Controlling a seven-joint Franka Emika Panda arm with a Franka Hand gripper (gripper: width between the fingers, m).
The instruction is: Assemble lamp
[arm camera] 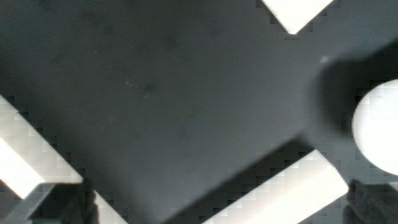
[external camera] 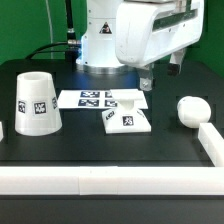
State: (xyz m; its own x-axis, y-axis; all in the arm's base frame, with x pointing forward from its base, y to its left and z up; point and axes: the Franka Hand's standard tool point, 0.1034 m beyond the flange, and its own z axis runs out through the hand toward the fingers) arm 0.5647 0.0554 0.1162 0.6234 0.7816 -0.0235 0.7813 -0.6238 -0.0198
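Note:
In the exterior view the white tapered shade (external camera: 37,101) stands on the black table at the left. The flat square base (external camera: 127,119) lies in the middle. The rounded bulb (external camera: 191,109) lies at the right. My gripper (external camera: 163,76) hangs above the table between the base and the bulb, apart from both. In the wrist view my gripper (arm camera: 210,212) is open and empty, with a dark fingertip (arm camera: 43,204) at each lower corner. The bulb (arm camera: 379,122) shows as a white curve at the picture's edge.
The marker board (external camera: 100,99) lies flat behind the base. A long white rail (external camera: 110,180) runs along the table's front and another (external camera: 212,142) along the exterior view's right. In the wrist view white rail strips (arm camera: 306,184) cross under the fingers.

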